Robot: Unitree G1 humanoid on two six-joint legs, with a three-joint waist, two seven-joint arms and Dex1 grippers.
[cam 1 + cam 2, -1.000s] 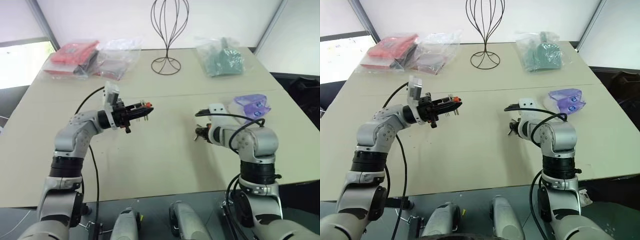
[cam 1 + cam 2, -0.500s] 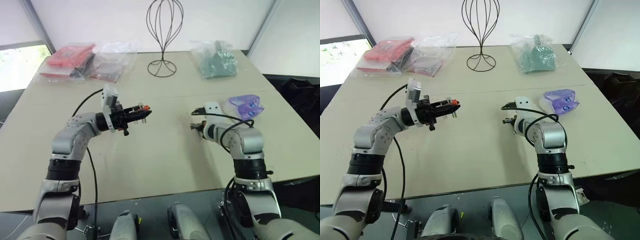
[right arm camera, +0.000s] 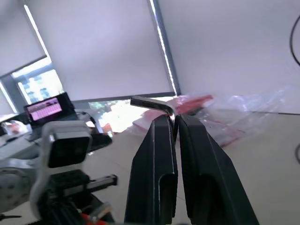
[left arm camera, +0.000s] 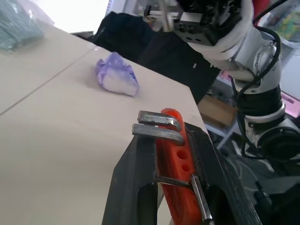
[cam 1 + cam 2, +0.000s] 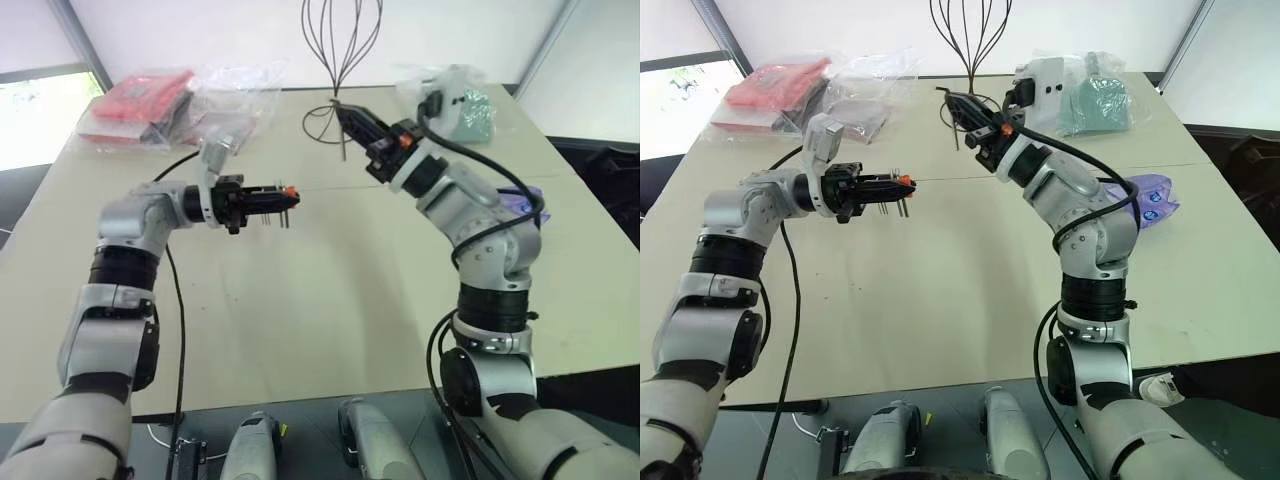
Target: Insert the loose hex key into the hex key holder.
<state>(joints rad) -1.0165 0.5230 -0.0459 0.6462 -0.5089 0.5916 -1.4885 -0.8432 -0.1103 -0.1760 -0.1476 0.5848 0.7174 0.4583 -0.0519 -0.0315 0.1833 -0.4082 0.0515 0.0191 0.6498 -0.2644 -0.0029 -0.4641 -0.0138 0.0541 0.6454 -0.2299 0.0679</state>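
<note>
Orange-red hex key holder (image 4: 176, 159): pinched in left gripper (image 5: 268, 197), held above table (image 5: 330, 300), as before.
Loose hex key (image 3: 152, 103): clamped between pressed fingers of right gripper (image 5: 352, 120), now lifted off table, at 2 o'clock from holder.
Purple-and-white packet (image 4: 117, 77): unmoved.

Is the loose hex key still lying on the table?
No, the right gripper is shut on the loose hex key, holding it up in the air above the table.

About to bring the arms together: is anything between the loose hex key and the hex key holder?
Nothing visible. The loose hex key, pinched in the right gripper, and the hex key holder in the left gripper have only open air between them, above the table.
</note>
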